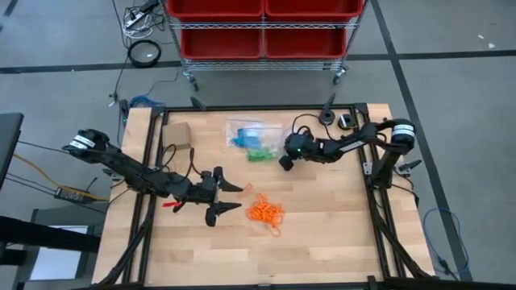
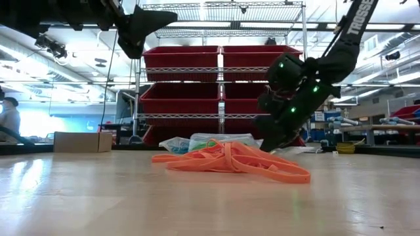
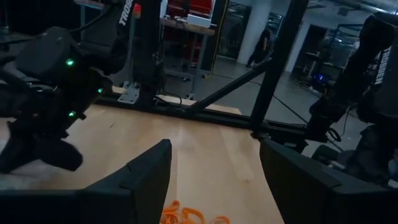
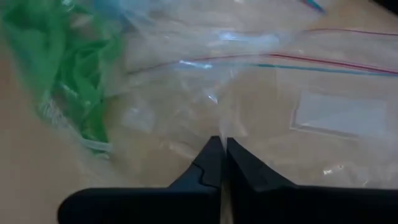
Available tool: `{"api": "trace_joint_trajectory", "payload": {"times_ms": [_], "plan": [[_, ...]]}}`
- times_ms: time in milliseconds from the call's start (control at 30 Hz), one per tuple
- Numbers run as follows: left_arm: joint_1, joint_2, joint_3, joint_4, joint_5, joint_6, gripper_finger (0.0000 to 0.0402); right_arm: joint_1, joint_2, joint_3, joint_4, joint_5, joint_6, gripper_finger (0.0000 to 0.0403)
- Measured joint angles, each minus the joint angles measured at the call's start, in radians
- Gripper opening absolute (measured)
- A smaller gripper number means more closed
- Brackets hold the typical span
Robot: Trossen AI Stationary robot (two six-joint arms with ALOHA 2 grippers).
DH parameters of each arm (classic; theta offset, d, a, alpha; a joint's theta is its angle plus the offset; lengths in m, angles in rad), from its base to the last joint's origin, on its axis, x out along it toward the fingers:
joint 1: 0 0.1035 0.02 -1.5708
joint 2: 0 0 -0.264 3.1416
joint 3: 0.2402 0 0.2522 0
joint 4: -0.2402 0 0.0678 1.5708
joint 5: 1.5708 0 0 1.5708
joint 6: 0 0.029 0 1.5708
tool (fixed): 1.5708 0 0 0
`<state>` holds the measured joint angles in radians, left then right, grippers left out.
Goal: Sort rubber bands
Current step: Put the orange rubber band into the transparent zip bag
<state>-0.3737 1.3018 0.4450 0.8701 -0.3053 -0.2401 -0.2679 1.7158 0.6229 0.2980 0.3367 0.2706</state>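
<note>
Right tool [image 4: 222, 144] pinched shut, angled onto clear bag [image 4: 249, 93].

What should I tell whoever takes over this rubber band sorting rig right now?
Left hand: open, hovering beside the loose orange rubber bands.
Right hand: shut, tips at the clear zip bags; whether it pinches the plastic is unclear.
Green rubber bands and blue ones are in bags at the back of the table, near the cardboard box.
Done: green and blue bagged.
Left: the orange pile.
</note>
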Motion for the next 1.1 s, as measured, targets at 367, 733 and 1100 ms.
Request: {"api": "trace_joint_trajectory", "payload": {"times_ms": [367,733,1100], "plan": [[0.000,0.000,0.000,0.003,-0.029,0.016,0.0252,0.176,-0.364,0.000,-0.477,0.241,0.071,0.0000],[0.014,0.000,0.000,0.036,-0.065,0.028,0.0252,0.298,-0.727,0.000,-0.863,0.404,0.201,0.0000],[0.039,0.000,0.000,0.186,-0.022,-0.059,0.0252,0.569,-0.708,0.001,-0.360,0.210,-0.336,0.0000]]}}
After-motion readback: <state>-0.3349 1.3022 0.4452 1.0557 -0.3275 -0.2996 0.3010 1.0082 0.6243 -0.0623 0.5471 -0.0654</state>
